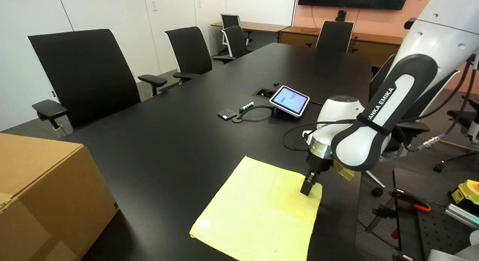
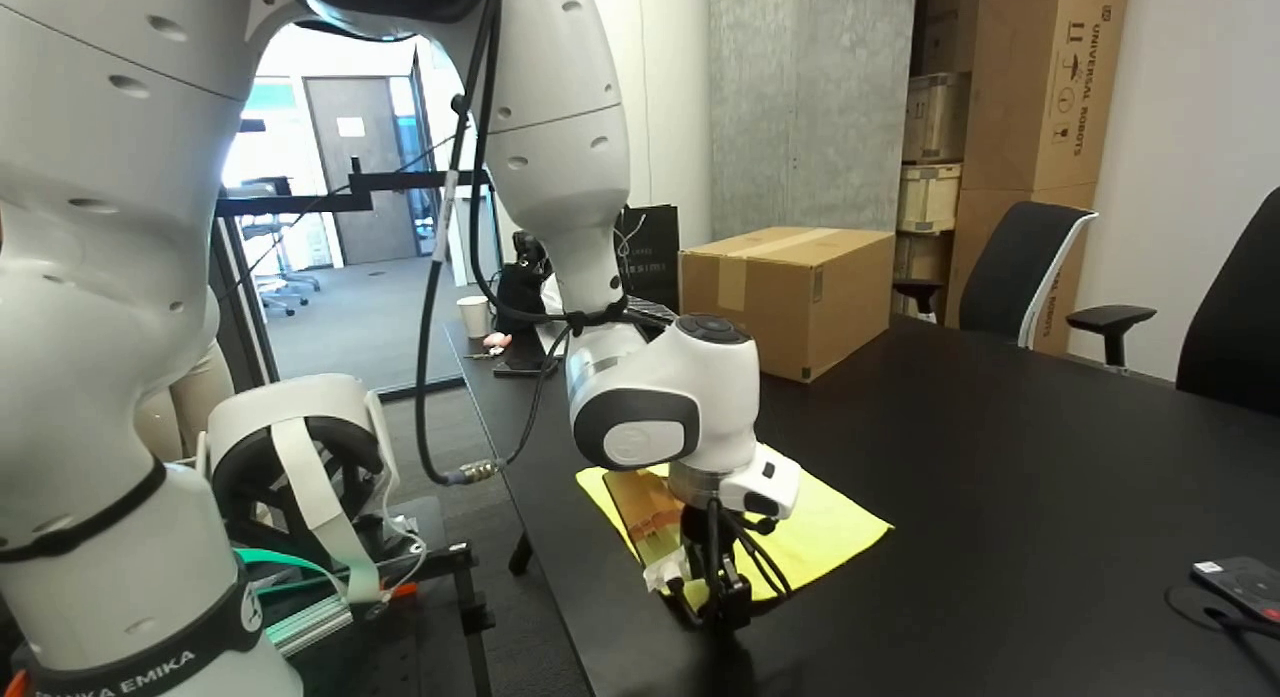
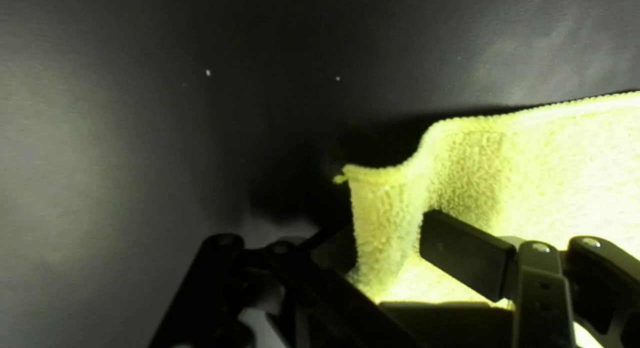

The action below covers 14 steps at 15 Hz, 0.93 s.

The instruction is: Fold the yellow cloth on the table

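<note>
The yellow cloth lies spread on the black table, mostly flat. It also shows in an exterior view, partly hidden behind the arm. My gripper points down at the cloth's corner near the table edge; it also shows in an exterior view. In the wrist view the gripper has its two black fingers apart, with the cloth's corner humped up between them. The left finger is partly hidden behind the cloth's edge. The rest of the cloth runs off to the right there.
A cardboard box stands on the table beyond the cloth; it shows in an exterior view. A tablet on a stand, a green marker and a small dark device lie further along. The table's edge runs close beside the gripper.
</note>
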Tool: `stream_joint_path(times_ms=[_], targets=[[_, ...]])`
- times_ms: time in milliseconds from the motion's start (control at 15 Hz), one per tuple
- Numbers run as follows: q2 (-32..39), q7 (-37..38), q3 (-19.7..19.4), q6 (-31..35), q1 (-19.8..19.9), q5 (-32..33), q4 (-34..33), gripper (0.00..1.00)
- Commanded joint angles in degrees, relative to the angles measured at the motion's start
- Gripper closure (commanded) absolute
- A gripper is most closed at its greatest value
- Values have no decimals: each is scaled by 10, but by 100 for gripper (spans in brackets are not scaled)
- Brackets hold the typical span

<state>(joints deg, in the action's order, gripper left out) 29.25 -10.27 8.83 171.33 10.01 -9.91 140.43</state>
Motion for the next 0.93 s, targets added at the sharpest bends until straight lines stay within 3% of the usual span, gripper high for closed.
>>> stream_joint_path(times_ms=[0,200,333,667,867], targets=[[-27,33,-35,-21,-31,29,13,90],[-53,49,-67,-50,-57,52,14,97],[-68,58,-81,-66,-70,64,11,92],[-101,58,-81,-95,-76,74,-15,93],[-90,62,-76,-125,-82,74,-66,93]])
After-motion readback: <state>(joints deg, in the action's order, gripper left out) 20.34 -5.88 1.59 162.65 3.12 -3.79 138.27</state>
